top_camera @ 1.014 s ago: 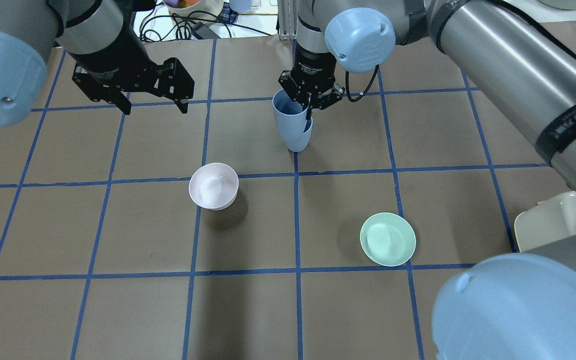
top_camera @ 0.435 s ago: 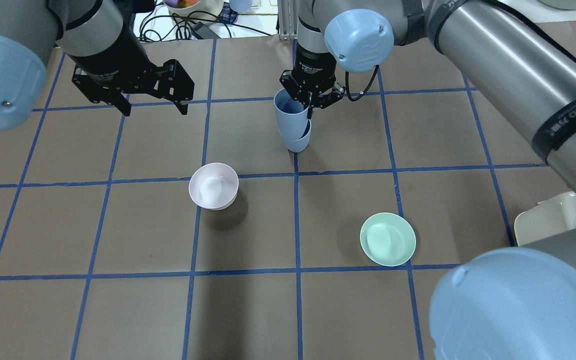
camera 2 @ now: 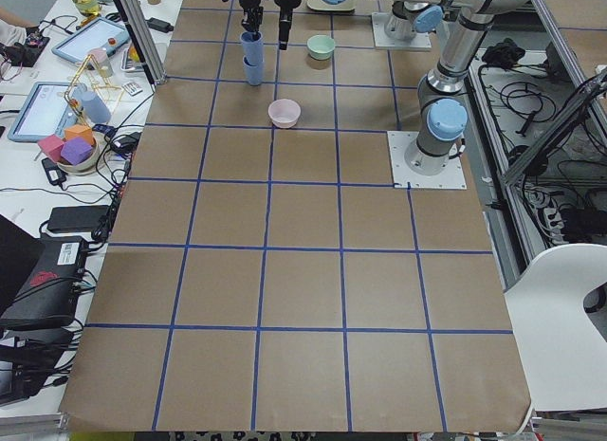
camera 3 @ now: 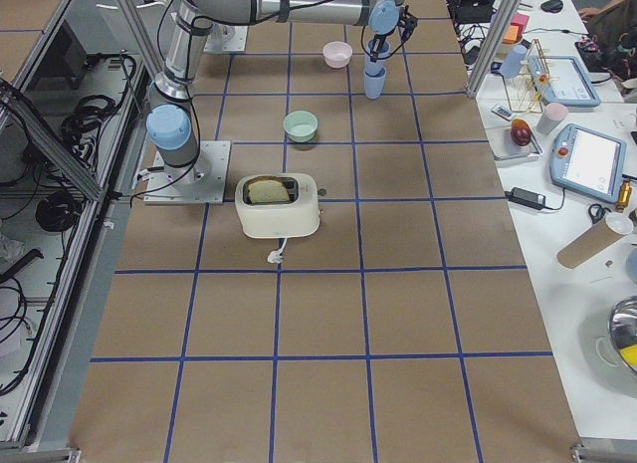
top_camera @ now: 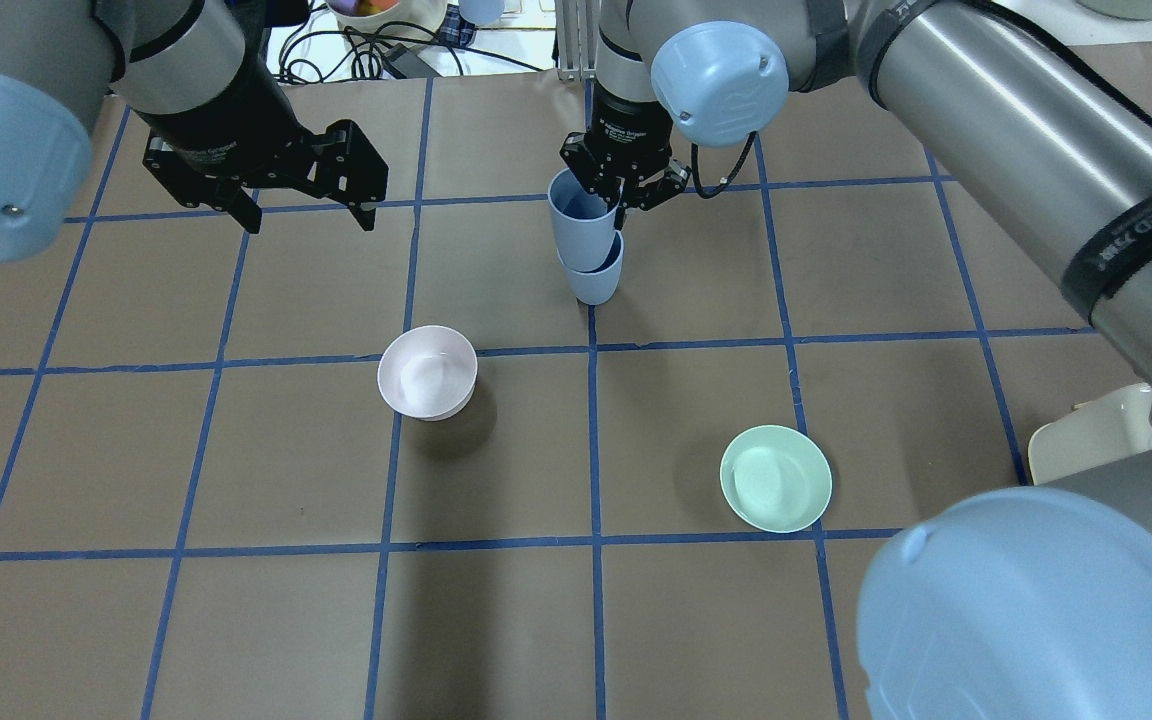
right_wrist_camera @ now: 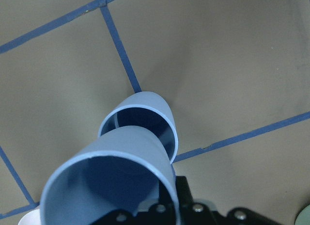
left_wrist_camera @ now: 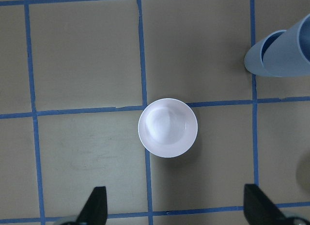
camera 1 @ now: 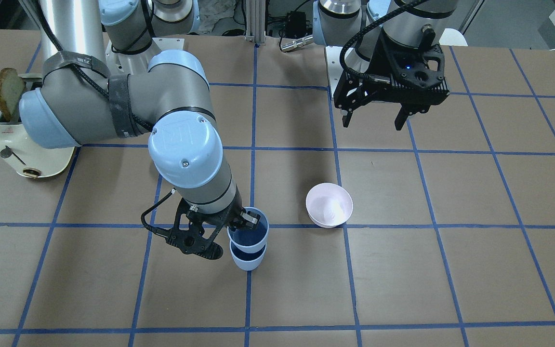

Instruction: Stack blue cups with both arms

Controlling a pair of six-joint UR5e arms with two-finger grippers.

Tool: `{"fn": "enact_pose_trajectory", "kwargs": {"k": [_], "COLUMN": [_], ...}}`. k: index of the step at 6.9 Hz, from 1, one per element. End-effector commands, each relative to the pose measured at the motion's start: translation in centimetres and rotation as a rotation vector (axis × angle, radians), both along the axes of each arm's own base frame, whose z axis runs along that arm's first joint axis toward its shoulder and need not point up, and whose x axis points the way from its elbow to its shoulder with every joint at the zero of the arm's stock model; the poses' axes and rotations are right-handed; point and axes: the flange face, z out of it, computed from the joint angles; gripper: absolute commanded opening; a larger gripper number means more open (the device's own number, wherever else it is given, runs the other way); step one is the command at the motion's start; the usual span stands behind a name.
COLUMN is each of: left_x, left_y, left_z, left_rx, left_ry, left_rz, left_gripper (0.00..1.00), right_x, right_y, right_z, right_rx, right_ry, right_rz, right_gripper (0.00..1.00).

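Two pale blue cups stand one over the other at the far middle of the table. My right gripper (top_camera: pixel 620 203) is shut on the rim of the upper blue cup (top_camera: pixel 581 222), one finger inside and one outside. This cup sits partly inside the lower blue cup (top_camera: pixel 596 280), which stands on the table. The pair also shows in the front view, upper cup (camera 1: pixel 248 232) and lower cup (camera 1: pixel 247 260), and in the right wrist view (right_wrist_camera: pixel 121 181). My left gripper (top_camera: pixel 311 220) is open and empty, hovering high at the far left above the pink bowl (left_wrist_camera: pixel 167 127).
The pink bowl (top_camera: pixel 427 372) sits left of centre. A mint-green bowl (top_camera: pixel 775 478) sits to the right and nearer. A cream toaster (camera 1: pixel 22 140) with a slice of bread stands on my right side. Cables and clutter lie beyond the far edge.
My right gripper and the held blue cup have shifted slightly up in the overhead view, so more of the lower cup shows. The left arm has hardly moved.
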Motion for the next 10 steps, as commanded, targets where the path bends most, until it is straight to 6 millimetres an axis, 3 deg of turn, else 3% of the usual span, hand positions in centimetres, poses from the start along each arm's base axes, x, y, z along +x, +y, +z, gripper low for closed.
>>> {"fn": "enact_pose_trajectory", "kwargs": {"k": [1, 3, 4, 5, 7, 8, 10], "left_x": [0.0, 0.0, 0.0, 0.0, 0.0, 0.0, 0.0], "left_y": [0.0, 0.1, 0.1, 0.1, 0.3, 0.3, 0.3], "left_z": [0.0, 0.0, 0.1, 0.0, 0.2, 0.1, 0.2], "left_rx": [0.000, 0.003, 0.000, 0.000, 0.006, 0.007, 0.004], "left_ry": [0.000, 0.000, 0.000, 0.000, 0.000, 0.000, 0.000], "left_rz": [0.000, 0.000, 0.000, 0.000, 0.000, 0.000, 0.000], "left_gripper": [1.00, 1.00, 1.00, 1.00, 1.00, 1.00, 1.00], "right_x": [0.0, -0.5, -0.8, -2.0, -9.0, -12.1, -15.8], "right_y": [0.0, -0.4, -0.6, -0.8, -1.4, -0.4, 0.9], "right_z": [-0.3, 0.1, 0.5, 1.7, 5.0, 6.0, 7.6], "right_rx": [0.001, -0.012, -0.024, -0.040, -0.083, -0.042, -0.001], "right_ry": [0.005, 0.002, 0.000, 0.010, 0.024, 0.076, 0.084], "right_rz": [0.003, -0.009, -0.015, -0.010, 0.103, 0.164, 0.257], "right_gripper": [0.36, 0.88, 0.95, 1.00, 1.00, 1.00, 1.00]}}
